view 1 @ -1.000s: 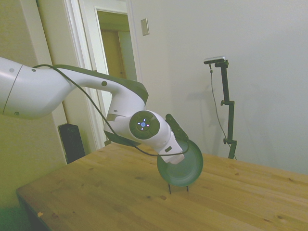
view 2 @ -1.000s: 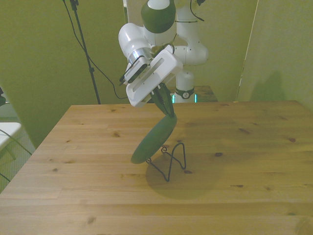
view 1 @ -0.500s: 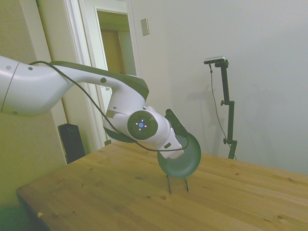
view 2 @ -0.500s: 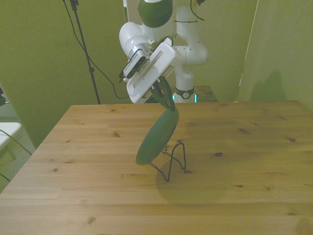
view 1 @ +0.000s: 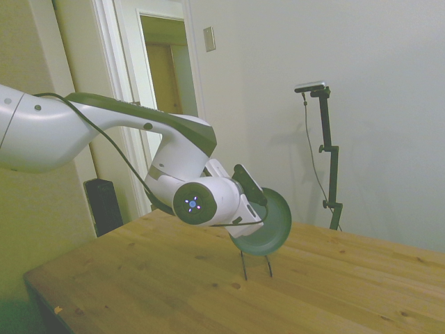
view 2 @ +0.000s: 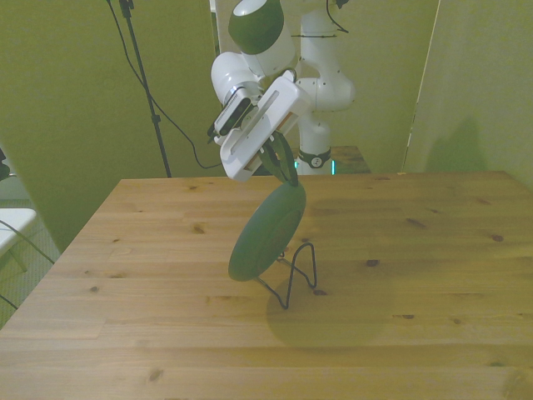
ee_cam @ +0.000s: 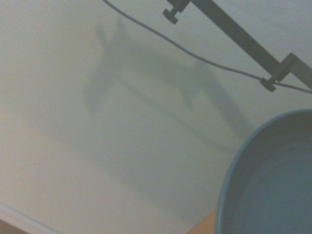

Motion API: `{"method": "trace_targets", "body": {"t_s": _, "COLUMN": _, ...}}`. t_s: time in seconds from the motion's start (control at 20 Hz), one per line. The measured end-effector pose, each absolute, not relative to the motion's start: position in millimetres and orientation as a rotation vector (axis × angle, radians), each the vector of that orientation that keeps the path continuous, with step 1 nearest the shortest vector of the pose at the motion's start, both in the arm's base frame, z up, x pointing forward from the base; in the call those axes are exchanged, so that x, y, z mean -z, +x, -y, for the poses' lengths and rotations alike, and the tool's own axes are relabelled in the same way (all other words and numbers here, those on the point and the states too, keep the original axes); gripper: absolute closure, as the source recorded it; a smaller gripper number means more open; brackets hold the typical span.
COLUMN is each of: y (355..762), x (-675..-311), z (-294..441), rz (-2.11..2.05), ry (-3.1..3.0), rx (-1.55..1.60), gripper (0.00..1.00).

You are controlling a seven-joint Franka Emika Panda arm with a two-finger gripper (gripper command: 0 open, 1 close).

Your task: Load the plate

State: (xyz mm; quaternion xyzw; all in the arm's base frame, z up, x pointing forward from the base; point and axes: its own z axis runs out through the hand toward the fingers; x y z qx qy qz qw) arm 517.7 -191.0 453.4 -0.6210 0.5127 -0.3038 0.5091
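Note:
The dark green plate (view 2: 266, 235) hangs tilted on edge, and my gripper (view 2: 286, 179) is shut on its upper rim. Its lower edge is just above the table, on the front view's left of a thin wire rack (view 2: 298, 275). From the side, the plate (view 1: 270, 226) hangs over the rack's two prongs (view 1: 256, 264), with the gripper (view 1: 261, 200) gripping from the upper left. The side view does not show whether plate and rack touch. Close up in the wrist view, the plate's inner face (ee_cam: 273, 185) fills one corner.
The wooden table (view 2: 416, 275) spreads wide around the rack. A doorway (view 1: 163, 83) and a wall lie behind the arm in the side view.
The gripper has turned and risen a little. The plate now shows more of its face in the front view and sits slightly higher over the rack in the side view.

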Motion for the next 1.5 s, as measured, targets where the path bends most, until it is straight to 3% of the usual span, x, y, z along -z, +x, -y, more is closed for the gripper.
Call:
{"method": "trace_targets", "body": {"t_s": 0.9, "y": 510, "x": -421, "z": 175, "rz": -1.201, "ry": -1.469, "rx": 0.827, "gripper": 1.0}}
{"method": "trace_targets", "body": {"t_s": 1.5, "y": 522, "x": -425, "z": 156, "rz": -1.203, "ry": -1.452, "rx": 0.838, "gripper": 1.0}}
